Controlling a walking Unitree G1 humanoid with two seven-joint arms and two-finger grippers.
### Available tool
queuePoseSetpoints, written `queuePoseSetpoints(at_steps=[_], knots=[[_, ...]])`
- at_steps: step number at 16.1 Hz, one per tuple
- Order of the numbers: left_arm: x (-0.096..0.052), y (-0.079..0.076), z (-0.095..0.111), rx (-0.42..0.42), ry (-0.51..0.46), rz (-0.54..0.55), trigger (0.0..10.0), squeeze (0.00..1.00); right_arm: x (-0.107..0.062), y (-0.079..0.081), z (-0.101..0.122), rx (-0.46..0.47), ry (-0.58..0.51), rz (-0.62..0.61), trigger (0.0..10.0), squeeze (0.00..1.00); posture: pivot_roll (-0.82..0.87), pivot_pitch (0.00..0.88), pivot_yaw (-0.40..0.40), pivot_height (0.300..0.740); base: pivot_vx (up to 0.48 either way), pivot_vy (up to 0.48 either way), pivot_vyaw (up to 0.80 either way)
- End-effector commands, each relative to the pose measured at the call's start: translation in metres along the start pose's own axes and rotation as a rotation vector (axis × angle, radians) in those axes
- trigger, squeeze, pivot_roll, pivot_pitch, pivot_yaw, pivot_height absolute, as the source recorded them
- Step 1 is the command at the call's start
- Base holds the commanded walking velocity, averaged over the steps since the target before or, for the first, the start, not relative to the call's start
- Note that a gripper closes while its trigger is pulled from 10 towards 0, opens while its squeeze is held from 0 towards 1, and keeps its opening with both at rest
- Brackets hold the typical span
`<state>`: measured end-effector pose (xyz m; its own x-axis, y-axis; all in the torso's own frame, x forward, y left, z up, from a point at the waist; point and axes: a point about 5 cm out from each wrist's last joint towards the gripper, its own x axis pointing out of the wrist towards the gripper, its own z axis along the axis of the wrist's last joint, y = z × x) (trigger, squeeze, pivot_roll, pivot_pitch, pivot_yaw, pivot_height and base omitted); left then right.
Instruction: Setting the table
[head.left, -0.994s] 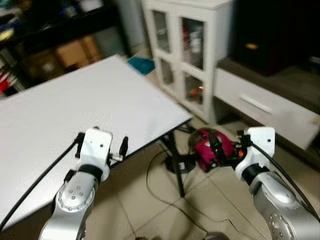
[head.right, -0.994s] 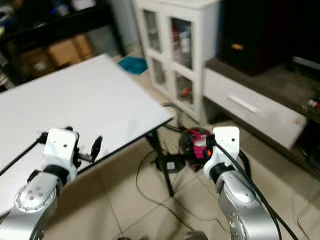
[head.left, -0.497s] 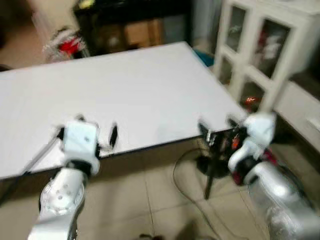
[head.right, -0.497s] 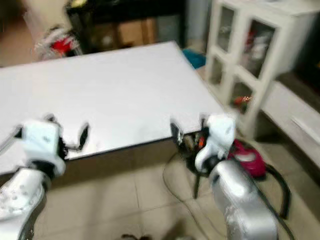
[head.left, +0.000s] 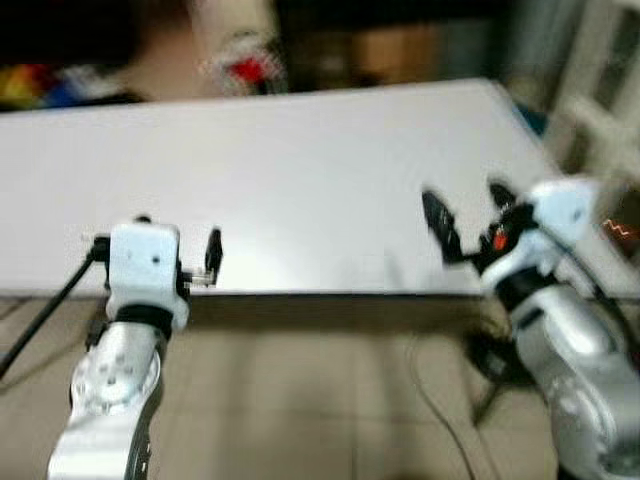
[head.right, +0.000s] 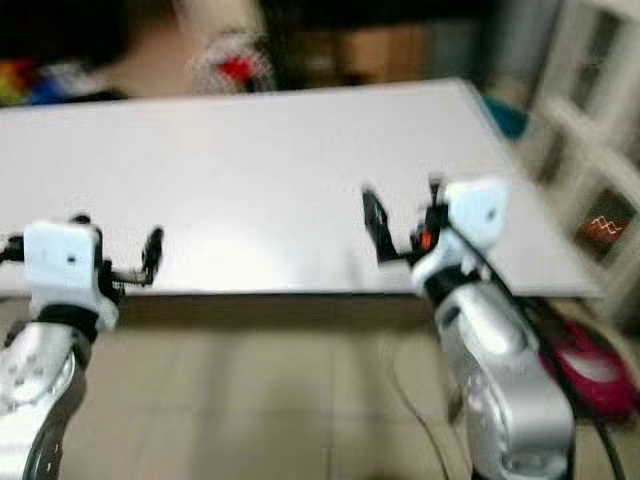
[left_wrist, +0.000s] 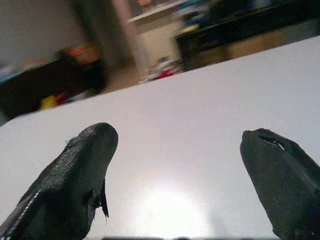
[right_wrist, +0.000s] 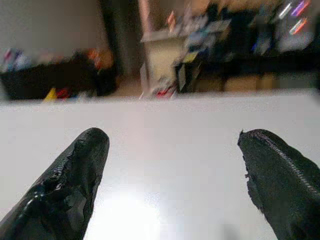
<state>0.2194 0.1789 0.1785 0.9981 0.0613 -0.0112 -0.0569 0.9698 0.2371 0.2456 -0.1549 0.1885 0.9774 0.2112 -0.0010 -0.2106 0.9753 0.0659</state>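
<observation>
**Both grippers raised at the near edge of the white table**

The white table (head.left: 300, 180) spans the width of both eye views; its near edge runs across just in front of the robot. The top is plain white with a soft glare patch.

The left gripper (head.left: 170, 268) is held at the near edge, toward the table's left part. Its two black fingers (left_wrist: 75, 185) are spread wide and nothing lies between them; the wrist view looks along the tabletop through the gap.

The right gripper (head.left: 468, 215) is held over the near edge toward the table's right part. Its fingers (right_wrist: 70, 190) are likewise set well apart and hold nothing. A small orange-red light shows on the wrist housing just behind the fingers.

Below the table edge is a beige tiled floor (head.left: 300, 400). A dark cable (head.left: 430, 395) trails across the tiles near the right arm, and a red-and-black object (head.right: 590, 365) lies on the floor beside it. Behind the table, dark shelving (right_wrist: 240, 55) with blurred, coloured items stands against the wall. A white cabinet (head.right: 600, 130) stands to the right of the table.
</observation>
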Motion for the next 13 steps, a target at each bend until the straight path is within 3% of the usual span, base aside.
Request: queuePoseSetpoints(at_steps=[1, 4, 5, 7, 10, 13], knots=[[-0.002, 0.004, -0.011, 0.028, 0.051, 0.029, 10.0, 0.0, 0.001, -0.001, -0.019, 0.022, 0.099, -0.026, 10.0, 0.0, -0.19, 0.0, 0.091, 0.74, 0.0, 0.0, 0.8], [-0.003, 0.0, -0.021, 0.063, 0.106, 0.002, 10.0, 0.0, -0.004, -0.003, -0.039, 0.026, 0.19, -0.048, 10.0, 0.0, -0.18, 0.0, 0.081, 0.74, 0.0, 0.338, 0.8], [-0.004, 0.0, -0.021, 0.055, 0.109, 0.0, 10.0, 0.0, -0.005, 0.0, -0.04, 0.006, 0.2, -0.039, 10.0, 0.0, -0.18, 0.0, 0.083, 0.74, 0.0, 0.379, 0.0], [-0.006, -0.003, -0.022, 0.055, 0.118, -0.015, 10.0, 0.0, -0.005, 0.004, -0.041, 0.057, 0.198, -0.029, 10.0, 0.0, -0.18, 0.004, 0.09, 0.74, 0.0, 0.382, 0.0], [-0.006, -0.004, -0.022, 0.054, 0.116, -0.016, 10.0, 0.0, -0.003, 0.01, -0.036, -0.006, 0.155, -0.007, 10.0, 0.0, -0.18, 0.004, 0.079, 0.74, 0.0, 0.381, 0.0], [-0.007, -0.004, -0.022, 0.054, 0.114, -0.01, 10.0, 0.0, -0.001, 0.007, -0.043, -0.082, 0.189, -0.044, 10.0, 0.0, -0.18, 0.008, 0.067, 0.74, 0.0, 0.379, 0.0]])
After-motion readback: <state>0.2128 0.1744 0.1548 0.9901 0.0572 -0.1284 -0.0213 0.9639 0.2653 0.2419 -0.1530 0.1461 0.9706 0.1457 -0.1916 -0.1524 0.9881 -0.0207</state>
